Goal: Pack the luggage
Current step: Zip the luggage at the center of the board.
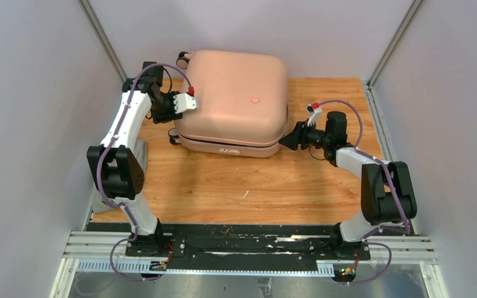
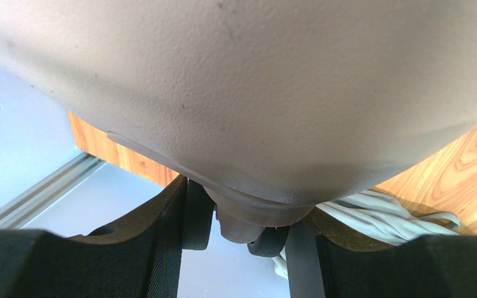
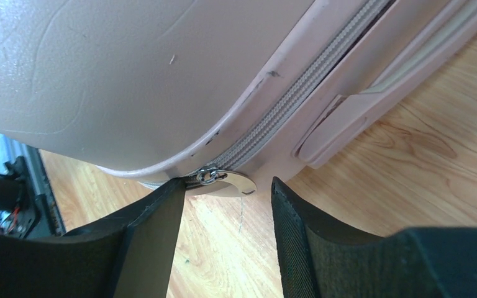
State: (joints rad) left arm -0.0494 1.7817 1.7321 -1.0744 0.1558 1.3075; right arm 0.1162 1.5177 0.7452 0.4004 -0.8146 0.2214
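The pale pink luggage (image 1: 233, 93) lies flat and closed at the back middle of the wooden table. My left gripper (image 1: 180, 112) is against its left side. In the left wrist view the shell (image 2: 254, 93) fills the top, and my left gripper (image 2: 245, 217) has its jaws closed on a pink wheel mount and black wheel (image 2: 267, 239). My right gripper (image 1: 289, 139) is open at the luggage's front right corner. In the right wrist view the metal zipper pull (image 3: 227, 180) on the grey zipper (image 3: 286, 102) hangs between the tips of my right gripper (image 3: 227, 192).
A grey cloth bundle (image 2: 379, 214) lies on the wood beside the luggage's wheel end. A black-and-pink wheel (image 1: 182, 60) sticks out at the back left corner. Grey walls with metal posts (image 1: 102, 37) close in the table on three sides.
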